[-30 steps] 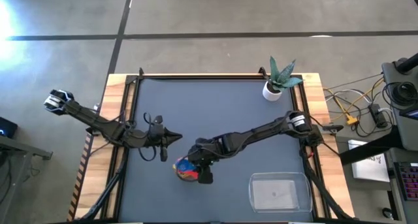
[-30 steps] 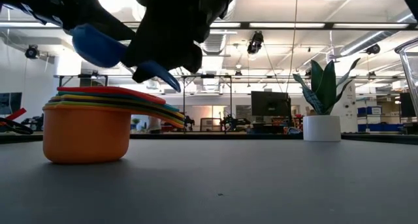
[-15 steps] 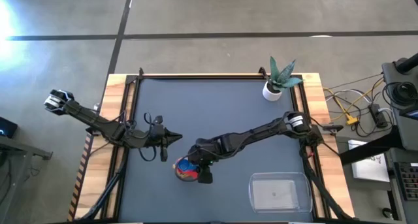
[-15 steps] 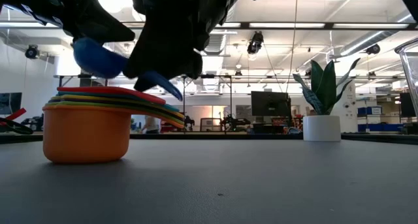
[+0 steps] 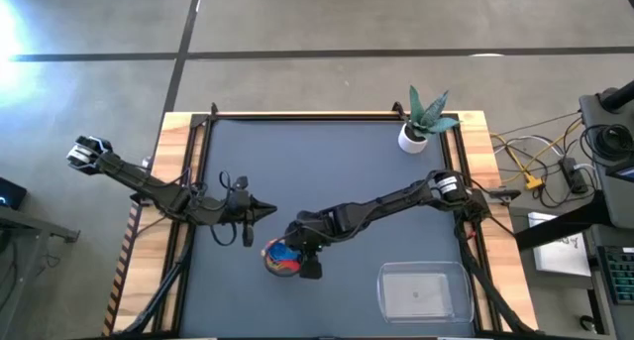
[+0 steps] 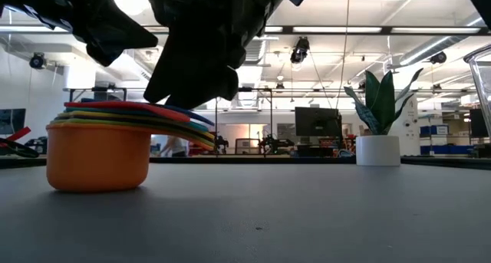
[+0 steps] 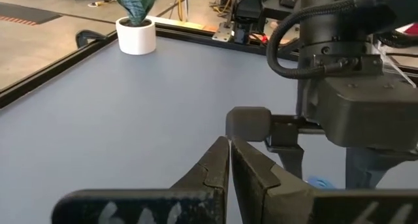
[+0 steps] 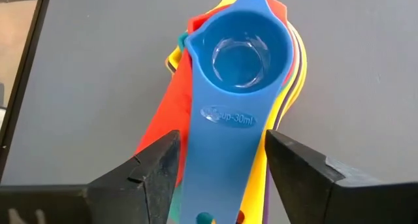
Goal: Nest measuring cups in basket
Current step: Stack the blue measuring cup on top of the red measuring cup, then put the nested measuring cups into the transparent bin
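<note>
Right end effector (image 8: 219, 175), fingers apart, straddles the glossy blue measuring cup (image 8: 238, 67), apparently seated in the nested stack (image 6: 115, 144); left end effector (image 7: 230, 168) closed.

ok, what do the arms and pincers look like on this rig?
Both arms are dark, near-black, jointed links with silver-white collars near the base. The left pincer has two slim tapered black fingers with faint white markings on the body behind them. The right pincer has broad, flat-faced black fingers. Black cables loop along the right arm's boxy wrist housing.

high: straight down | low: table-level | both: cup stack (image 5: 282, 258)
</note>
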Robot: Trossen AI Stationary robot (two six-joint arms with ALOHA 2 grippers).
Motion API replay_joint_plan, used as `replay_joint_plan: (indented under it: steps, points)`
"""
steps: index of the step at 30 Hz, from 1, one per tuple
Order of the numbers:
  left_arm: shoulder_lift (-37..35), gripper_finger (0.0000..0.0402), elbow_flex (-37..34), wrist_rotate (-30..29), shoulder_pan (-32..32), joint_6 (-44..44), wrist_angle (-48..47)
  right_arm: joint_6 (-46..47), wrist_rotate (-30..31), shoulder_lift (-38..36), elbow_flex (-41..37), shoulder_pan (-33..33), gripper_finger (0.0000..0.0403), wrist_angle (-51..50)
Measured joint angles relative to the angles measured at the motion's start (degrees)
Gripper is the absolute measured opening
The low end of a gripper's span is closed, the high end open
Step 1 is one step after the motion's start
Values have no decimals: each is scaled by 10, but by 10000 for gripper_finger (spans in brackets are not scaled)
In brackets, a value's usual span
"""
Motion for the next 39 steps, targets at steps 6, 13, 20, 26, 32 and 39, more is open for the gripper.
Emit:
replay_joint_plan:
  steps: [6, 13, 20, 26, 32, 39]
  points:
    - [0, 0, 0, 3, 0, 2, 0, -20, 0, -1, 16, 0, 239, -2]
    - [0, 0, 0, 3, 0, 4, 0, -14, -26, -2, 47, 5, 292, -22]
    - [0, 0, 0, 4, 0, 11, 0, -9, -30, -2, 47, 8, 366, -48]
    - [0, 0, 0, 3, 0, 16, 0, -9, 20, -2, 47, 8, 397, -49]
    - [0, 0, 0, 1, 0, 22, 4, 6, 17, 8, 51, 9, 400, -39]
    - [0, 0, 0, 0, 1, 23, 9, 13, 36, 54, 103, 15, 400, -72]
